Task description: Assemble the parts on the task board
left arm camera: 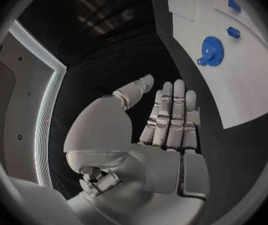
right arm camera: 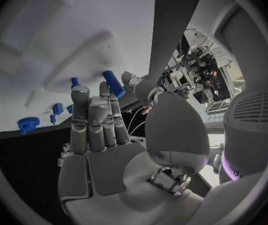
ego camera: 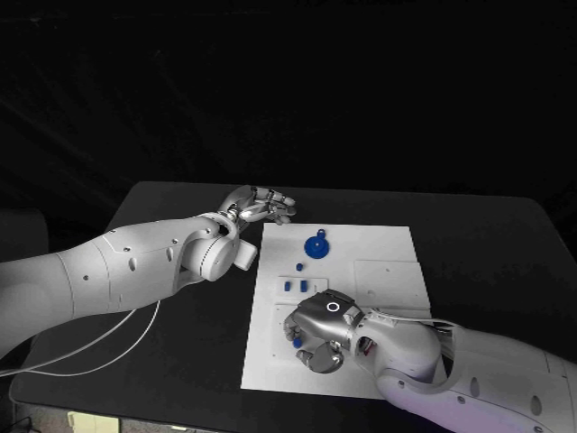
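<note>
Parts: right hand [right arm camera: 99, 130] seemingly pinches blue peg [right arm camera: 113, 83]; left hand [left arm camera: 165, 120] spread, empty.

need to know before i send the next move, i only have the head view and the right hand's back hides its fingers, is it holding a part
observer: it looks so. In the right wrist view a blue peg sits between the thumb and a fingertip of the right hand, apparently pinched there.
operator: ok and the left palm, anything in it, i only see its back
observer: nothing. The left wrist view shows the left hand with a bare palm, its fingers straight and side by side.
</note>
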Controlling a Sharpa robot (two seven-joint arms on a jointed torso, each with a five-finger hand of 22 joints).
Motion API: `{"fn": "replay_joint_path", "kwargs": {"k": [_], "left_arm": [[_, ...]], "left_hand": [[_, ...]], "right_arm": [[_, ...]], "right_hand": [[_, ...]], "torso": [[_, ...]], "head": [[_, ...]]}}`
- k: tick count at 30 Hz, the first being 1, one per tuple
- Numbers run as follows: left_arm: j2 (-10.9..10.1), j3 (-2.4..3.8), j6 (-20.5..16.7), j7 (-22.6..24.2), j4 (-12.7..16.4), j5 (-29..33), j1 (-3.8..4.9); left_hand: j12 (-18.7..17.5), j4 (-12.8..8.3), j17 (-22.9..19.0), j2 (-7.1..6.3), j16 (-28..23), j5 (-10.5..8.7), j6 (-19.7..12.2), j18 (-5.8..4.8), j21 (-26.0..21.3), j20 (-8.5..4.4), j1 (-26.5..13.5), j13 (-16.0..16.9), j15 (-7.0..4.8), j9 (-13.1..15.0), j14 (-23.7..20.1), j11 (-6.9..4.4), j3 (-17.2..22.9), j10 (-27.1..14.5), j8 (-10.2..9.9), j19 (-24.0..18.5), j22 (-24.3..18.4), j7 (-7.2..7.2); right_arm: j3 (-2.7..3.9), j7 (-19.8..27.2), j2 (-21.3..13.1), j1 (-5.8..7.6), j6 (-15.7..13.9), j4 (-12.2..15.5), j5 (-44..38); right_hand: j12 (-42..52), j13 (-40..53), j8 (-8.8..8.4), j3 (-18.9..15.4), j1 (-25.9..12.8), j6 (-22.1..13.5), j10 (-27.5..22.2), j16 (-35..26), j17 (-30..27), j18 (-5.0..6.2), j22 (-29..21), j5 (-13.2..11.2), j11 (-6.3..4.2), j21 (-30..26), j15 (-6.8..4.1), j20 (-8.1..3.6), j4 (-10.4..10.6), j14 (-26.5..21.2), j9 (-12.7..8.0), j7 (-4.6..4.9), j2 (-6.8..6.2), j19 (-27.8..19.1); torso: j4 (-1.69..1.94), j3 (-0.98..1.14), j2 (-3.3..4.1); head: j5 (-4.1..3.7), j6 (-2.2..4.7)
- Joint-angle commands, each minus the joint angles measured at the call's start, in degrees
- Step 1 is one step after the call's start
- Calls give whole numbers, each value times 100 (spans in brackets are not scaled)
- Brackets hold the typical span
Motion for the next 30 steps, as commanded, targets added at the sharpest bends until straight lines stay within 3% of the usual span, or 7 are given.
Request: {"fn": "replay_joint_path", "kwargs": {"k": [1,15,21,25,30], "left_arm": [[2,4,70,14,7,-23,3],[-7,4,62,11,6,-23,4],[-8,4,67,10,6,-23,4],[-17,4,67,7,2,-23,4],[-43,3,65,7,-2,-19,4]], "left_hand": [[-19,38,8,-3,-40,-37,-53,117,-21,18,-53,-10,17,-10,34,16,5,-25,39,37,9,0],[-21,40,17,-7,-49,-38,-57,116,-24,20,-54,-12,18,-11,32,18,3,-29,39,35,10,2],[-21,39,20,-7,-52,-38,-58,117,-24,20,-54,-13,18,-12,31,18,2,-30,39,34,11,2],[-21,39,22,-8,-53,-38,-58,117,-25,20,-53,-13,19,-12,31,18,2,-30,39,34,11,2],[-21,40,25,-7,-56,-38,-58,117,-26,21,-53,-14,19,-12,31,18,2,-30,40,34,12,2]], "right_arm": [[-14,119,-13,-18,-67,3,180],[-12,168,-160,-18,-810,52,348],[3,331,-380,-14,-987,238,735],[81,472,-602,31,-1043,402,1342],[281,588,-1026,166,-911,642,2345]], "right_hand": [[-40,-20,-46,-84,-39,-74,-66,-23,-6,352,72,36,13,-13,47,-50,-22,-14,-18,14,4,6],[-201,-135,-171,-142,33,-309,-358,-27,-16,352,50,30,119,-71,147,-67,-50,-37,-92,115,-64,-10],[-228,-173,-194,-192,1,-363,-425,-28,-18,352,51,50,146,-86,179,-59,-77,-54,-108,138,-76,-23],[-208,-199,-204,-348,-124,-403,-420,-18,-16,352,59,149,149,-92,181,-46,-100,-68,-119,144,-75,-30],[-151,-216,-198,-609,-320,-433,-343,-2,-14,352,64,398,127,-100,153,-48,-75,-75,-127,174,-51,-23]], "torso": [[2,0,0],[4,1,1],[1,0,-2],[-1,-1,-5],[-3,-2,-6]], "head": [[1,3],[-7,4],[-21,24],[-39,35],[-102,80]]}}
